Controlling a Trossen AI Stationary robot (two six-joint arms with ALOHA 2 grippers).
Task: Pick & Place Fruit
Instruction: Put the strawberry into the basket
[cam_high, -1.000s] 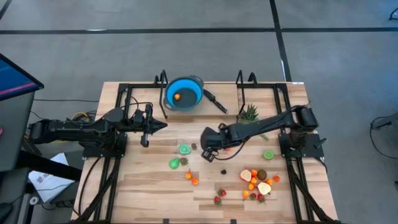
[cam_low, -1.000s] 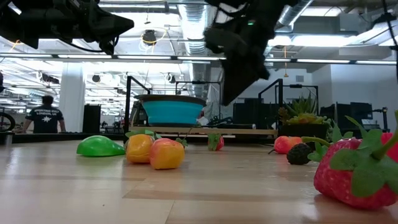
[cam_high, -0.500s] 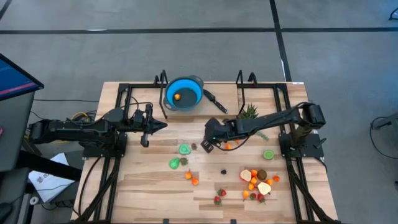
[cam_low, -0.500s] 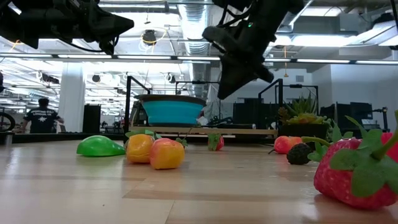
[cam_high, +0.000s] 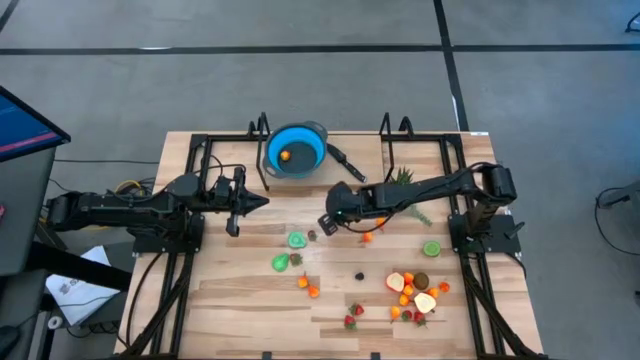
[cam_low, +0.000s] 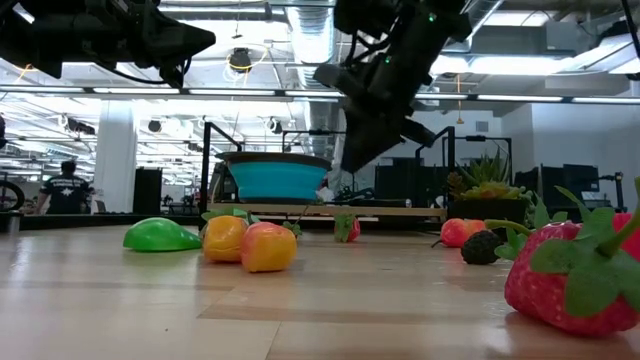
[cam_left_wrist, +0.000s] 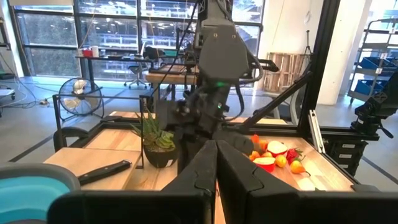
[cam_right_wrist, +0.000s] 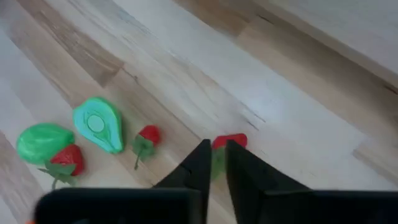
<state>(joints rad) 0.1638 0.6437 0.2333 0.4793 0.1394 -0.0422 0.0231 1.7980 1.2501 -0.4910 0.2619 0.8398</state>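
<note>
right gripper (cam_right_wrist: 214, 158) barely parted, empty above the table.

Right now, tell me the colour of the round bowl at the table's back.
Blue round bowl, clearest in the high view.

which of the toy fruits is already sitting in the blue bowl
The small orange fruit is the only one inside the blue bowl; every other fruit lies out on the wooden table.
</note>
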